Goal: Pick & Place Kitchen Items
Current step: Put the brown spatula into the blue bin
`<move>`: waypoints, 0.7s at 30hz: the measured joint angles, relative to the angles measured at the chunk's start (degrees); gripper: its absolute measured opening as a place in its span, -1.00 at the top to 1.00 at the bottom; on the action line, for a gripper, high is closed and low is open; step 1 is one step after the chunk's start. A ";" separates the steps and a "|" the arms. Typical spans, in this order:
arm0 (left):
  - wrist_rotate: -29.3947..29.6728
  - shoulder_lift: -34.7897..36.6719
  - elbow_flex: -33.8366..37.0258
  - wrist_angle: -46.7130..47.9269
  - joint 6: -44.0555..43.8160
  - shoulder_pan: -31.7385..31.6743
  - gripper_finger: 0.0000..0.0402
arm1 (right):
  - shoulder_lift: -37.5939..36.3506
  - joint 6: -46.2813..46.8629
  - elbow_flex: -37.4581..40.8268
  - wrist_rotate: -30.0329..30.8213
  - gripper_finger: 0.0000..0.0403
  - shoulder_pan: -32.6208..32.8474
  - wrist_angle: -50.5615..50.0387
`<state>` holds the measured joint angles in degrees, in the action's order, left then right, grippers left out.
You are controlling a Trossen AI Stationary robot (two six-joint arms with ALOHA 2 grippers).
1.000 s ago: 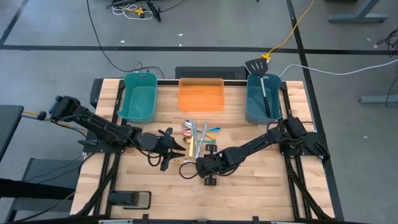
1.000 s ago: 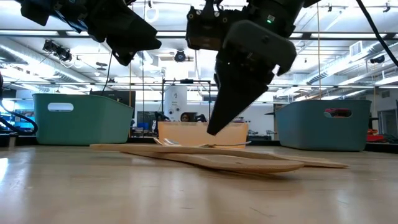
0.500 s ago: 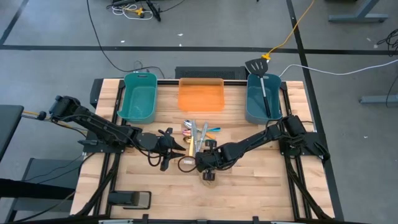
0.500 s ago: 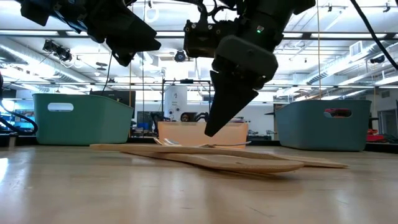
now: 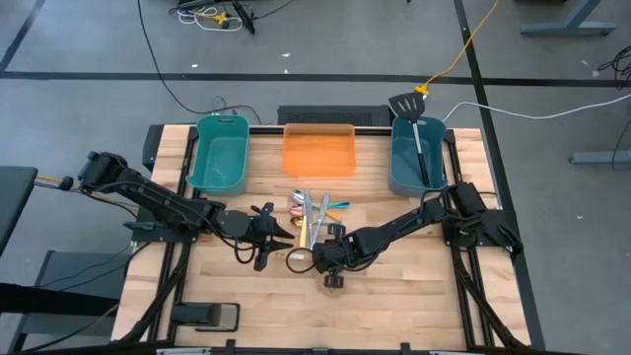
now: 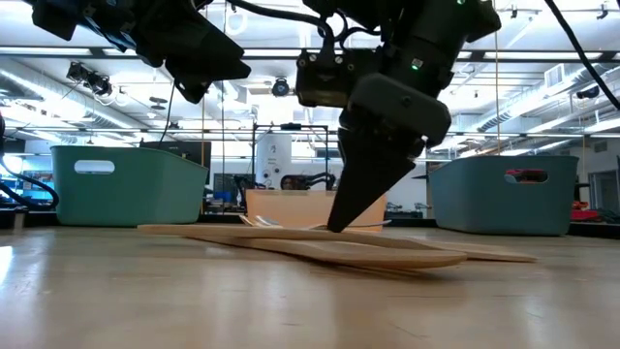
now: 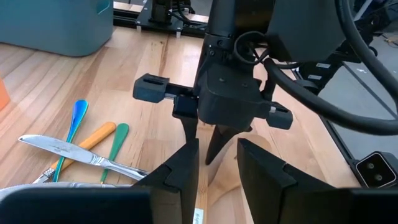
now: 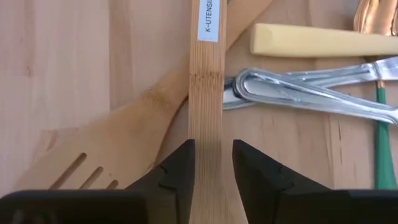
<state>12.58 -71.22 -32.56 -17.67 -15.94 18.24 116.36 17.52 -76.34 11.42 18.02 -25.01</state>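
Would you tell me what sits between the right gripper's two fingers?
A pale wooden utensil handle runs through the right gripper, a finger on each side; the right wrist view shows it.

the utensils are lying just in front of the tray; tubs are sitting at its left and right.
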 joint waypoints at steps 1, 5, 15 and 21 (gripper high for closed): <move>-0.01 0.00 0.00 0.00 0.00 0.00 0.43 | 0.00 0.02 0.22 -0.04 0.38 0.00 0.44; -0.02 0.00 0.00 0.00 0.00 0.00 0.43 | -0.07 0.02 0.71 -0.08 0.32 0.00 1.26; -0.01 0.00 0.00 0.00 -0.01 0.00 0.43 | 0.17 -0.45 -0.64 -1.11 0.26 0.00 0.76; 0.00 0.00 0.00 0.00 0.00 0.00 0.43 | 0.17 -0.39 -0.69 -2.21 0.26 0.02 1.70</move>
<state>12.58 -71.22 -32.56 -17.67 -15.95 18.24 116.53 17.12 -77.03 9.21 18.04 -23.31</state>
